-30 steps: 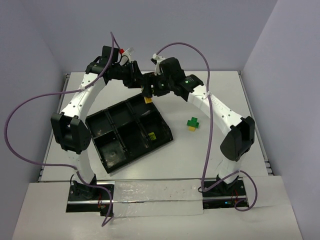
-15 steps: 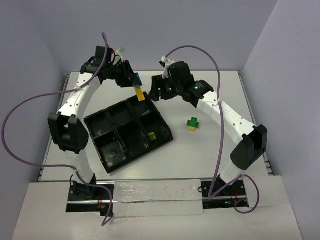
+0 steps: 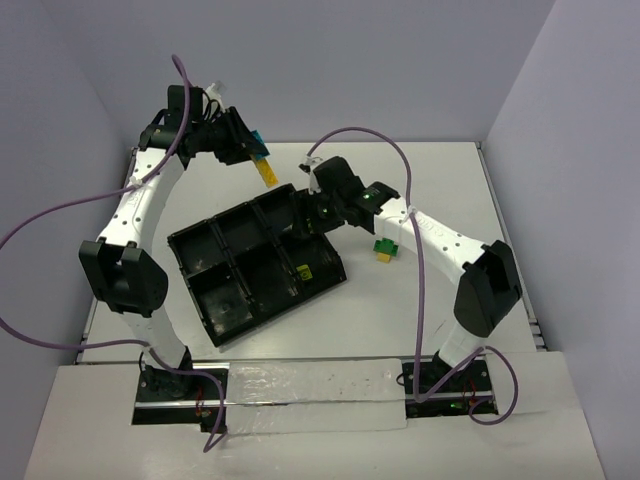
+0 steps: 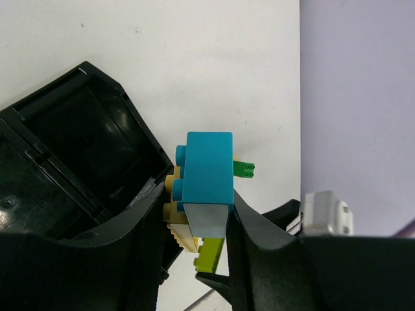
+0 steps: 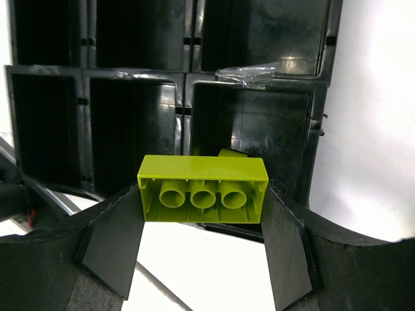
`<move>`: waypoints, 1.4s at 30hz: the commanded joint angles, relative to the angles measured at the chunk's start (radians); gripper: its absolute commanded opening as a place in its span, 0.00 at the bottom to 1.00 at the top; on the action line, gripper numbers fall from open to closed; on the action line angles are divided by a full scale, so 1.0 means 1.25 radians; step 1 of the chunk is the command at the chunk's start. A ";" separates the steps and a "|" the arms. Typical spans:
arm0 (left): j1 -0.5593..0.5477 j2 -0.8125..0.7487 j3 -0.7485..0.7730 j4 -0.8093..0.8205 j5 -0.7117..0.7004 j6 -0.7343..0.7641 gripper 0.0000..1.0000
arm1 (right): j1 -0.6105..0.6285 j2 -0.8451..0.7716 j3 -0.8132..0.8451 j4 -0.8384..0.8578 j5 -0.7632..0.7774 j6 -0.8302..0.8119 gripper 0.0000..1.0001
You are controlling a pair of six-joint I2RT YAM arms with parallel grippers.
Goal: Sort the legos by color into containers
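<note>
My left gripper (image 3: 252,152) is shut on a stack of a light blue lego (image 4: 206,175) and a yellow lego (image 4: 174,208). It holds the stack in the air beyond the far corner of the black tray (image 3: 182,243). My right gripper (image 3: 318,208) is shut on a lime-green lego (image 5: 202,188), underside toward the camera, above the tray's compartments (image 5: 259,84). One small lime-yellow lego (image 3: 303,272) lies in a right-hand compartment and also shows in the right wrist view (image 5: 232,153). A green and yellow lego cluster (image 3: 385,247) sits on the table right of the tray.
The white table ends at pale lavender walls at the back and on both sides. Purple cables loop above both arms. A lime-green piece (image 4: 211,254) shows below the left gripper's stack; I cannot tell whether it is attached to the stack.
The two grippers were together at the tray's far corner. The left has swung back and left with the blue and yellow stack. The right has come down over the tray with the lime-green lego.
</note>
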 commanded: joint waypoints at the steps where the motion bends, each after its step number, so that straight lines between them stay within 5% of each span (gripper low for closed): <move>1: 0.003 -0.030 0.009 0.031 0.003 -0.012 0.00 | 0.004 0.035 -0.010 0.034 0.003 -0.005 0.53; 11: 0.002 -0.030 -0.004 0.042 0.012 -0.018 0.00 | 0.009 0.074 -0.026 0.043 0.005 -0.006 0.63; 19: 0.002 -0.028 -0.008 0.041 0.014 -0.018 0.00 | 0.010 0.081 -0.021 0.036 0.011 -0.004 0.84; 29: 0.003 -0.019 0.001 0.047 0.050 -0.012 0.00 | 0.001 -0.021 0.008 -0.004 0.080 -0.024 0.75; 42: -0.051 -0.031 -0.065 0.177 0.260 -0.040 0.00 | -0.063 -0.128 0.110 0.008 0.027 0.022 0.60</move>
